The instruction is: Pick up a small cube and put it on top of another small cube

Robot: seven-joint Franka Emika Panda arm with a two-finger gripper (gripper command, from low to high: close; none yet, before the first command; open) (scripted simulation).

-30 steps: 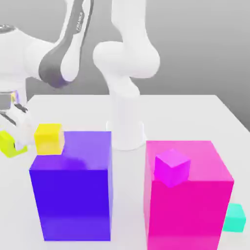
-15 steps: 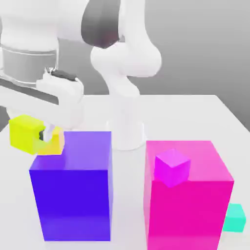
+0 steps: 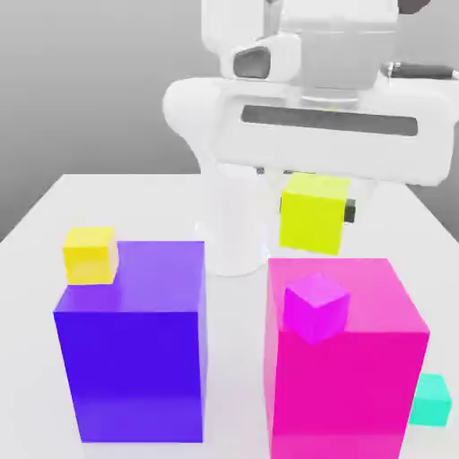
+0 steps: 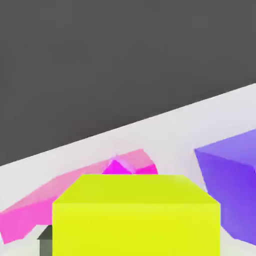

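My gripper [image 3: 316, 212] is shut on the lime small cube [image 3: 313, 213] [image 4: 136, 215], which hangs in the air just above the far edge of the big pink block [image 3: 359, 359]. One dark fingertip [image 3: 351, 211] shows at the cube's side toward the exterior view's right. A small magenta cube [image 3: 316, 307] [image 4: 117, 167] rests on top of the pink block, below and in front of the held cube. At the big purple block's [image 3: 134, 350] far corner, toward the exterior view's left, is a pure-yellow small cube [image 3: 90, 255].
The arm's white base column [image 3: 231, 224] stands behind the gap between the two big blocks. A small teal cube [image 3: 432, 399] lies on the white table [image 3: 54, 215] beside the pink block, at the exterior view's right.
The gripper has carried the lime cube up from the table at the exterior view's left, past the yellow cube, across to the right above the pink block. The other cubes have not moved.
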